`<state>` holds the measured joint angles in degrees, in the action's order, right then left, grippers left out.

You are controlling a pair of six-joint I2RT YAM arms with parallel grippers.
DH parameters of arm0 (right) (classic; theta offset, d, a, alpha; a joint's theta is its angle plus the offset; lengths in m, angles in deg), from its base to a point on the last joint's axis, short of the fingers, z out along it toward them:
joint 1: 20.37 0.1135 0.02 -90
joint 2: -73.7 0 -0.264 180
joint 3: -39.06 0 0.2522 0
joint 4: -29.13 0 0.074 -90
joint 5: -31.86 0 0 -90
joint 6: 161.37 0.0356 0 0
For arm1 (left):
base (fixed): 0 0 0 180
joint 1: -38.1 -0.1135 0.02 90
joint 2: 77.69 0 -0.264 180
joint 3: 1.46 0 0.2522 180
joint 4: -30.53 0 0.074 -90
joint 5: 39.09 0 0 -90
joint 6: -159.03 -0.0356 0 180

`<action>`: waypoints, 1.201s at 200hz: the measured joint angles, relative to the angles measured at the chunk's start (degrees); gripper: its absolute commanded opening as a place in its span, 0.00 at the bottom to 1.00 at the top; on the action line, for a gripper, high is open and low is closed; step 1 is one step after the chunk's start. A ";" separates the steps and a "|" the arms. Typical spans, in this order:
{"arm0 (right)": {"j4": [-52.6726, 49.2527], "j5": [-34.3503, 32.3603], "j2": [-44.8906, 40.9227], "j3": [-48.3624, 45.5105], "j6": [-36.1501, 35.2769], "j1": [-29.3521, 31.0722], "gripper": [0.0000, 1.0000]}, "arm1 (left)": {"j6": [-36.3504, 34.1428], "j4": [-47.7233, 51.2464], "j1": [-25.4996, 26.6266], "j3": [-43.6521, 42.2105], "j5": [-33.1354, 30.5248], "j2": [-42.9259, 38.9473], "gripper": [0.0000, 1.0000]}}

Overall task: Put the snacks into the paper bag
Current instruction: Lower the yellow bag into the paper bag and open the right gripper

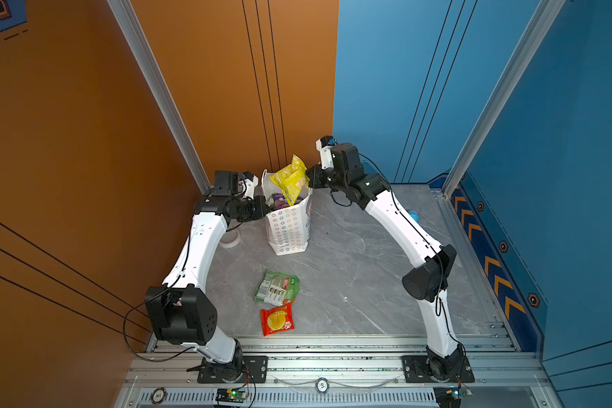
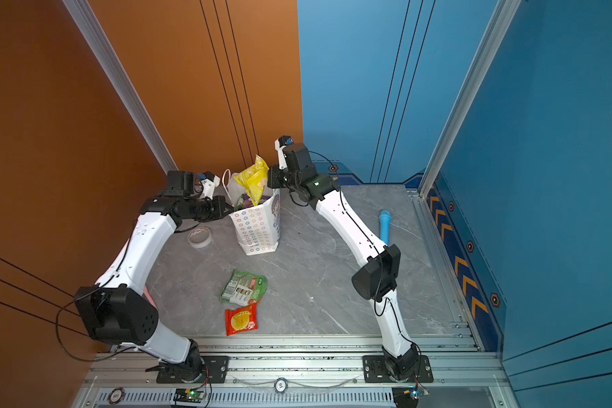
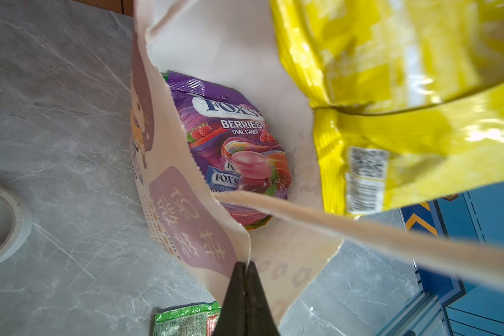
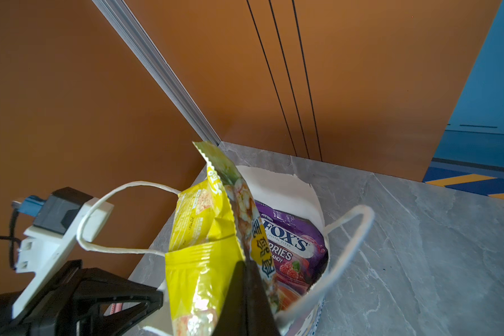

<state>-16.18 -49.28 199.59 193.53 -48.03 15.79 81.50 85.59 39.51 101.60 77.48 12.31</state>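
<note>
The white paper bag (image 1: pixel 288 229) (image 2: pixel 257 229) stands upright at the back of the table. My left gripper (image 3: pixel 246 266) (image 1: pixel 262 208) is shut on the bag's rim (image 3: pixel 249 253), pinching the paper at a corner fold. My right gripper (image 4: pixel 246 267) (image 1: pixel 310 176) is shut on a yellow snack pouch (image 4: pixel 198 256) (image 1: pixel 290 178) (image 2: pixel 253 178) (image 3: pixel 405 116), which hangs over the bag's mouth with its lower end inside. A purple FOX'S packet (image 3: pixel 230 145) (image 4: pixel 291 250) lies inside the bag. A green pouch (image 1: pixel 277 287) (image 2: pixel 244 287) and a red pouch (image 1: pixel 277 319) (image 2: pixel 241 319) lie flat on the table in front.
A roll of clear tape (image 2: pixel 199 237) (image 3: pixel 3 221) lies left of the bag under my left arm. A blue microphone-shaped stick (image 2: pixel 384 226) lies to the right behind my right arm. Orange and blue walls close in the back.
</note>
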 measured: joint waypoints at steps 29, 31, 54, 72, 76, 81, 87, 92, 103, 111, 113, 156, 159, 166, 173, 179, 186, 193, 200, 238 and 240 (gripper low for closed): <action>0.09 -0.15 2.01 0.26 1.46 0.11 0.00 | 0.00 0.00 0.00 0.00 0.00 0.00 0.02; 0.13 -0.15 2.14 0.26 1.62 0.13 0.00 | 0.00 0.02 0.00 0.00 0.00 0.00 0.02; 0.72 -0.20 3.34 0.48 3.13 0.39 0.00 | 0.00 0.00 0.00 0.00 0.00 0.00 0.02; 1.55 -0.24 4.33 0.59 4.66 0.72 0.00 | 0.00 0.00 0.00 0.00 0.00 0.00 0.01; 1.77 -0.24 4.50 0.61 5.03 0.79 0.00 | 0.00 0.02 0.00 0.00 0.00 0.00 0.02; 2.03 -0.24 4.76 0.61 5.40 0.87 0.00 | 0.00 0.02 0.00 0.00 0.00 0.00 0.02; 2.47 -0.24 5.01 0.61 5.97 0.94 0.00 | 0.00 0.00 0.00 0.00 0.00 0.00 0.02; 2.86 -0.24 5.22 0.61 6.56 0.98 0.00 | 0.00 0.00 0.00 0.00 0.00 0.00 0.02; 3.61 -0.26 5.70 0.66 7.74 1.09 0.00 | 0.00 0.00 0.00 0.00 0.00 0.00 0.02; 4.33 -0.37 6.14 0.70 8.68 1.20 0.00 | 0.00 0.00 0.00 0.00 0.00 0.00 0.02; 4.52 -0.39 6.27 0.70 8.79 1.20 0.00 | 0.00 0.00 0.00 0.00 0.00 0.00 0.01; 7.17 -2.51 9.40 0.79 13.25 1.36 0.00 | 0.00 0.00 0.00 0.00 0.00 0.00 0.01; 7.19 -2.73 9.60 0.79 13.55 1.36 0.00 | 0.00 0.00 0.00 0.00 0.00 0.00 0.02; 7.43 -3.19 9.94 0.79 14.16 1.36 0.00 | 0.00 0.02 0.00 0.00 0.00 0.00 0.01; 8.07 -3.63 10.25 0.79 14.60 1.38 0.00 | 0.00 0.02 0.00 -0.02 0.00 0.00 0.01; 8.46 -4.15 10.36 0.79 15.12 1.42 0.00 | 0.00 0.00 0.00 -0.02 0.00 0.00 0.02; 8.85 -4.74 10.43 0.79 15.63 1.42 0.00 | 0.00 0.00 0.00 -0.02 0.00 0.00 0.02; 9.20 -5.20 10.45 0.79 16.02 1.46 0.00 | 0.00 0.00 0.00 -0.02 0.00 0.00 0.02; 9.66 -5.75 10.51 0.79 16.46 1.51 0.00 | 0.00 0.00 0.00 -0.02 0.00 0.00 0.01; 11.67 -7.74 11.76 1.33 18.58 1.90 0.00 | 0.00 -0.02 0.00 -0.04 0.00 0.00 0.01; 11.80 -7.78 11.87 1.38 18.62 1.90 0.00 | 0.00 -0.02 0.00 -0.04 0.00 0.00 0.01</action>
<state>-4.38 -57.06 211.45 194.91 -29.41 17.69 81.50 85.56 39.51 101.55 77.48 12.31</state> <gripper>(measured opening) 0.047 0.046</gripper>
